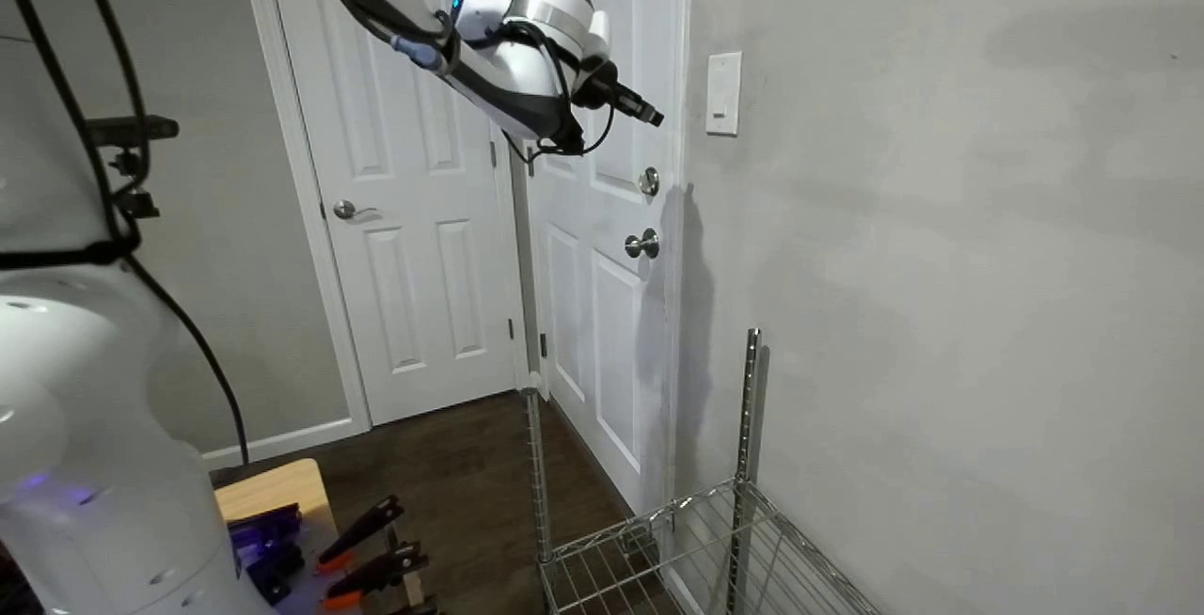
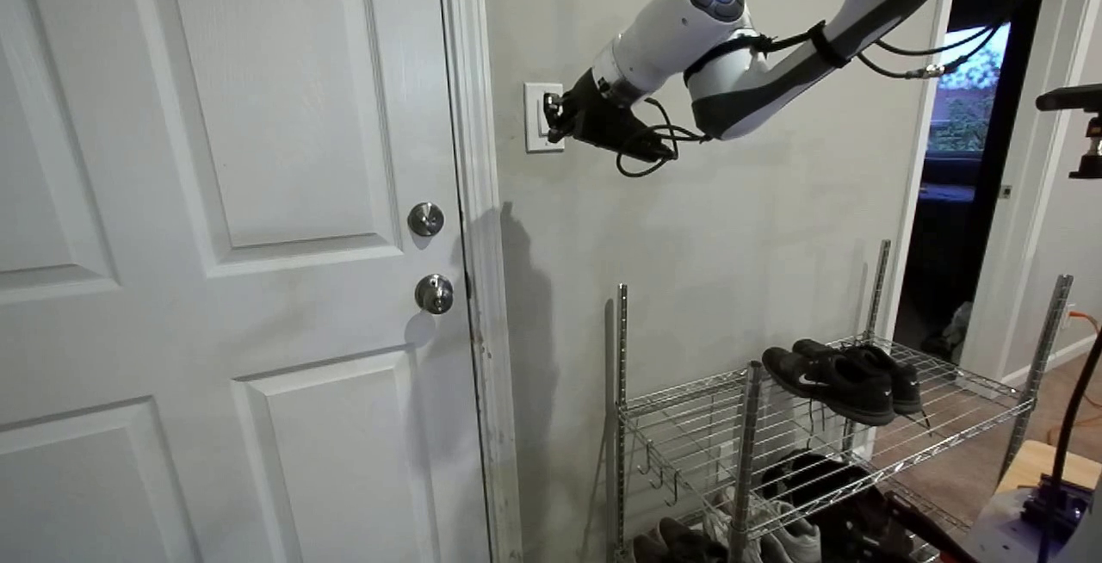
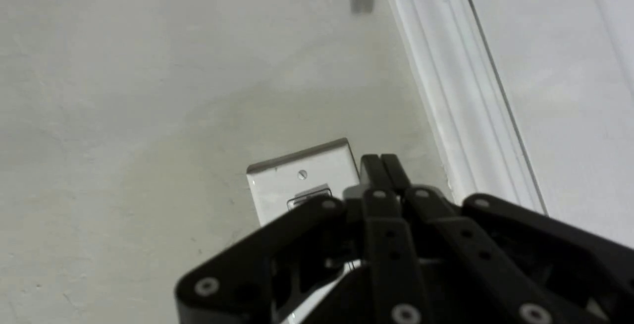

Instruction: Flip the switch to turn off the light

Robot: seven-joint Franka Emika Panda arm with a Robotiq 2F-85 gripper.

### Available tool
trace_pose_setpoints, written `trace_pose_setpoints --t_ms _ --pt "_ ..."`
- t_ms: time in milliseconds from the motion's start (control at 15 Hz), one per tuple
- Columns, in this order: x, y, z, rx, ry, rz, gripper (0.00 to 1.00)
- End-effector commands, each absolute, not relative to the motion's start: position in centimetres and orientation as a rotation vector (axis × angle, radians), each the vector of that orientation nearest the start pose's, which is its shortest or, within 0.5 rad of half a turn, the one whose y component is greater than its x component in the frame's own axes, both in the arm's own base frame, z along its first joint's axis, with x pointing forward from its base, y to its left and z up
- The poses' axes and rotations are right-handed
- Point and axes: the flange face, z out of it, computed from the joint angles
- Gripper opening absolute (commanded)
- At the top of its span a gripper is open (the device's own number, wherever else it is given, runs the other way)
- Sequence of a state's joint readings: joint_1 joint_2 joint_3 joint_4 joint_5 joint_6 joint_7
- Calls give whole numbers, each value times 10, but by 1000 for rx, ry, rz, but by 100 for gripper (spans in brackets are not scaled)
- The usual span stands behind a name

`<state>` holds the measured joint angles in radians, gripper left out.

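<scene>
The switch is a white upright wall plate with a small toggle, seen in both exterior views (image 1: 723, 79) (image 2: 534, 120). In the wrist view its plate (image 3: 272, 190) shows one end with a screw; my gripper hides most of the rest, including much of the toggle. My gripper (image 3: 380, 156) is shut and empty, its fingertips side by side. In an exterior view the gripper (image 1: 657, 117) is apart from the plate, in front of the door. In an exterior view the gripper (image 2: 552, 117) covers the plate's right part. I see no clear contact with the switch.
A white door (image 2: 301, 313) with a round knob (image 2: 434, 293) and a lock above it stands beside the switch, with door trim (image 3: 460, 81) between. A wire shelf (image 2: 689, 399) with shoes (image 2: 831, 382) stands below along the wall. Cables hang from the arm.
</scene>
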<state>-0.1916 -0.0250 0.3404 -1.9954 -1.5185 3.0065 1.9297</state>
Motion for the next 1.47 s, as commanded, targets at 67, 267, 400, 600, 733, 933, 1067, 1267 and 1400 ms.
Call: trace_pose_setpoints --t_ms 67,267,400,600,733,933,1067,1267,1400 --pt "570 170 525 -2400 452 -1718 3" --pt "580 174 509 -2402 477 -1765 3" --pt "587 175 504 -2385 511 -1805 3" --pt "596 172 501 -2357 561 -1867 3" --pt "600 170 499 -2339 594 -1901 3" --pt "604 168 500 -2299 635 -1955 3" --pt "607 167 502 -2278 642 -1985 3" --pt "612 169 504 -2268 631 -2015 3" --pt "617 172 505 -2271 605 -2025 3"
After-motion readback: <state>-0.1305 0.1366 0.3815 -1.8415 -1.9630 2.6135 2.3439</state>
